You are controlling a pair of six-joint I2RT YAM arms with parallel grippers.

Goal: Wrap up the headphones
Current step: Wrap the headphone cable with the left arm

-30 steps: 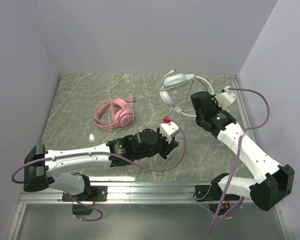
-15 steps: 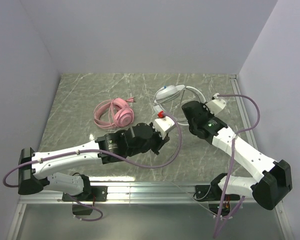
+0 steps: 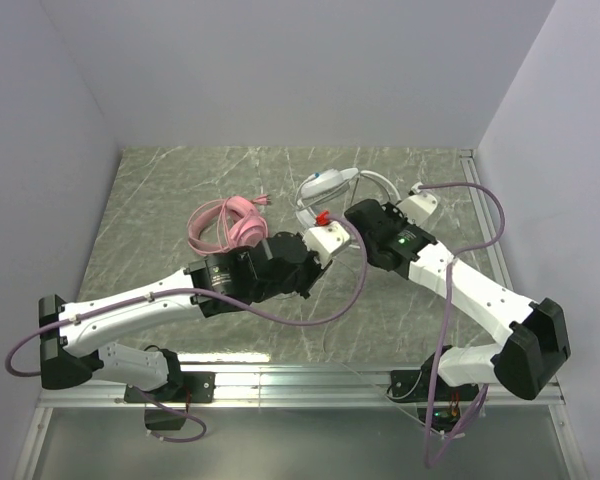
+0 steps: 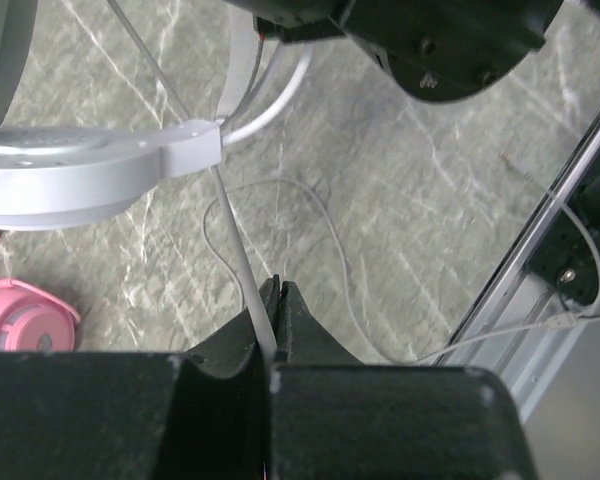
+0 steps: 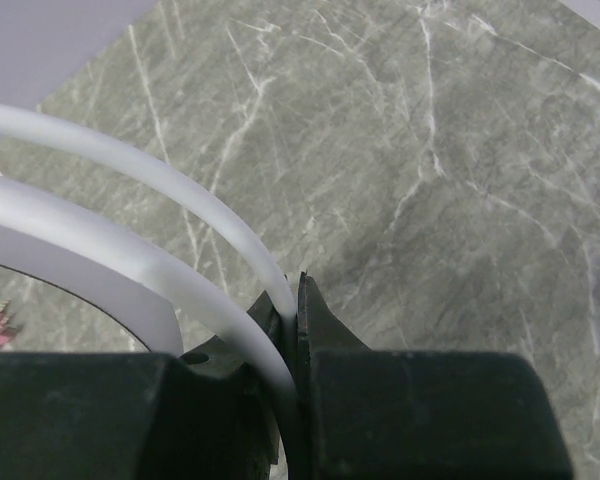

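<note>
The white headphones [image 3: 328, 188] hang above the marble table, just right of the pink headphones [image 3: 228, 226], which lie flat. My right gripper [image 5: 296, 293] is shut on the white headset's thin headband hoop [image 5: 180, 205]. My left gripper [image 4: 278, 288] is shut on the headset's thin white cable [image 4: 232, 245]. That cable runs up to the white earcup arm [image 4: 90, 172], and a loose loop of it [image 4: 320, 215] trails over the table. The two wrists stand close together beside the headset. A pink earcup [image 4: 20, 322] shows at the left edge of the left wrist view.
An aluminium rail [image 3: 477, 205] runs along the table's right edge and another along the front [image 3: 310, 380]. White walls close the back and both sides. Purple arm hoses [image 3: 355, 290] loop beside both wrists. The right arm's black body [image 4: 450, 40] hangs just beyond my left fingers.
The right arm has swung left, and the left arm slightly toward the back. The white headphones have travelled with the right gripper toward the pink pair. The left gripper stays pinched on the cable.
</note>
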